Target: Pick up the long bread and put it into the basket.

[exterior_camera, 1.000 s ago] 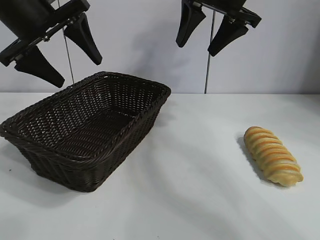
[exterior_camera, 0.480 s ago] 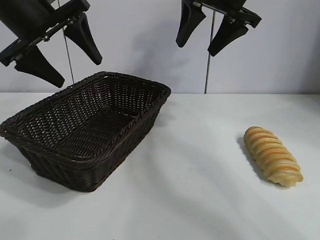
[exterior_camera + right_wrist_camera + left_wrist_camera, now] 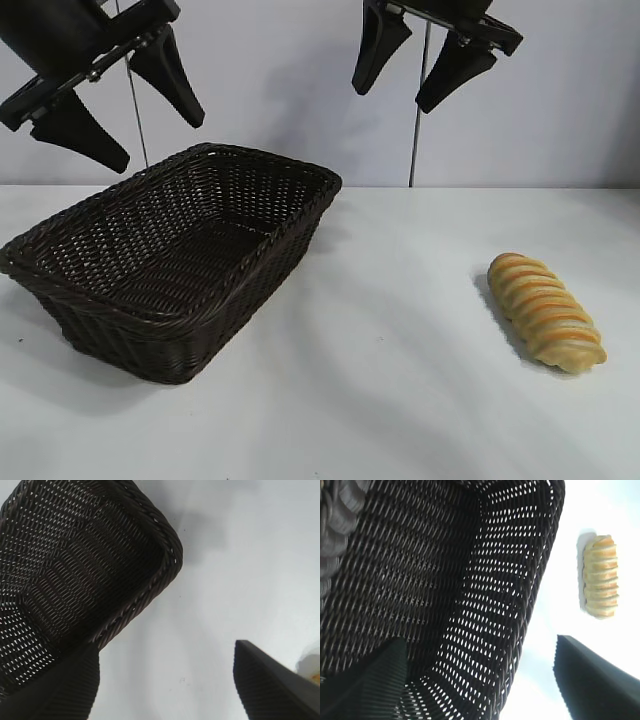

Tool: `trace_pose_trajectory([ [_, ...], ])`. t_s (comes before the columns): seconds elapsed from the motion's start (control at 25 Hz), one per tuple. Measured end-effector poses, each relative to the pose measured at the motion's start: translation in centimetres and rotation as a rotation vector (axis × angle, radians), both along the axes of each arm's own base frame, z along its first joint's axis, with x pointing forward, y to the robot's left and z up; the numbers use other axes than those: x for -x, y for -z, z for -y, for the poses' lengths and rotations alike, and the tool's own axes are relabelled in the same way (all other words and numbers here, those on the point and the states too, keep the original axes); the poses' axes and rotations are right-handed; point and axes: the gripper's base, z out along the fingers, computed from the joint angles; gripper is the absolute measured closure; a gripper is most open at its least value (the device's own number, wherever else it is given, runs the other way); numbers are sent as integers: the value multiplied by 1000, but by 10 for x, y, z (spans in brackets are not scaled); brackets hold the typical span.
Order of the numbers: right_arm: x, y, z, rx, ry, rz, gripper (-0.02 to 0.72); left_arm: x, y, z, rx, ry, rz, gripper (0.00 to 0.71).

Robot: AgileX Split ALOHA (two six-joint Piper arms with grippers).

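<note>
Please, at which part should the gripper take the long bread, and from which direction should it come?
Probably at the middle of the bread, coming down from above with the jaws across its narrow width. It lies flat on the table, long axis running diagonally, with free space on both long sides. The open right gripper hangs nearer to it than the left gripper, which is over the basket.

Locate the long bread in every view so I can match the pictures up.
Exterior view: the long bread lies on the white table at the right, well apart from the basket.
Left wrist view: the bread shows whole near the right edge, beyond the basket's rim.
Right wrist view: only a pale sliver at the right edge, possibly the bread; too little shows to tell.
Shared landmark: the basket's braided rim.
</note>
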Motion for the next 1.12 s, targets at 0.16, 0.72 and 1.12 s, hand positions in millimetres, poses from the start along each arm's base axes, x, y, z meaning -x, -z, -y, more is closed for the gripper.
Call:
trace_pose_trajectory([
  [0.16, 0, 0, 0, 0, 0, 0, 164, 10, -7, -3, -37, 40, -30, 142],
  [0.72, 0, 0, 0, 0, 0, 0, 164, 82, -6, -26, -91, -120, -65, 145],
  [1.12, 0, 0, 0, 0, 0, 0, 164, 102, 36, -36, -35, -534, -223, 145],
])
